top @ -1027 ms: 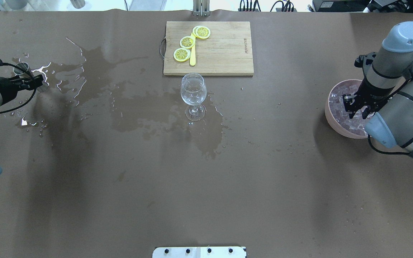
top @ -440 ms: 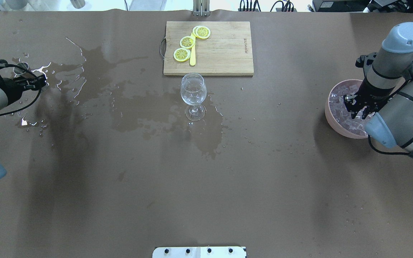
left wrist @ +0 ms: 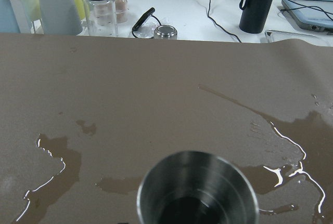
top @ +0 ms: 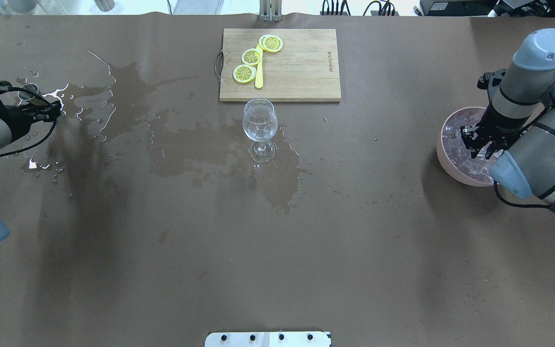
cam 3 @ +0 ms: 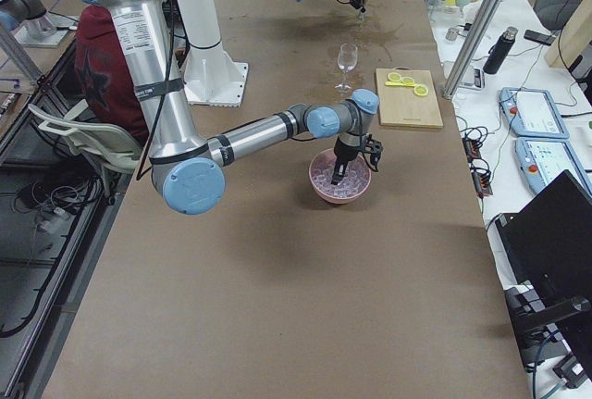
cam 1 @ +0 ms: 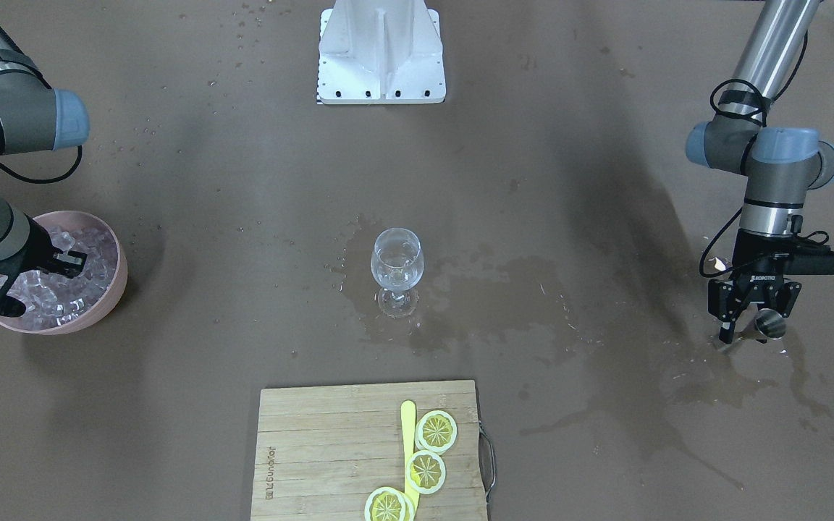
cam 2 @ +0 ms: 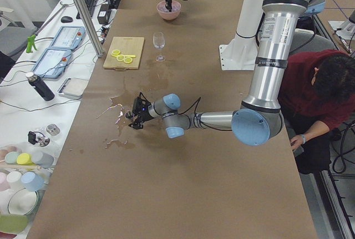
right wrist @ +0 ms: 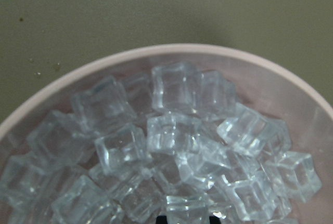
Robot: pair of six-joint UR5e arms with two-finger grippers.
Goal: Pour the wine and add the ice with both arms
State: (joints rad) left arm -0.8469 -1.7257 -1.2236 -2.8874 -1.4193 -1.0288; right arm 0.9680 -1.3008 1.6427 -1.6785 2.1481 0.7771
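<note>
Big brown surface, wet with puddles across the middle and over on the robot's left side. Next biggest, the right arm bent over the pink bowl, and the left arm reaching down at the far left end. Wooden board with lemon slices just behind the wine glass, upright in the middle, seemingly with a little clear wine inside. Metal cup standing right at the left gripper — cannot tell whether squeezed or let go. Down among the ice in the bowl, the right gripper; cannot tell whether clenched on a cube. Looks like the ice step: pouring likely done, picking just starting. Next, needs a firm pinch on one slippery cube, then a lift and a carry over to the glass. Compared with a second ago — right gripper closed a little inside the bowl, left elbow moved slightly, glass and cup in the same spots.
</note>
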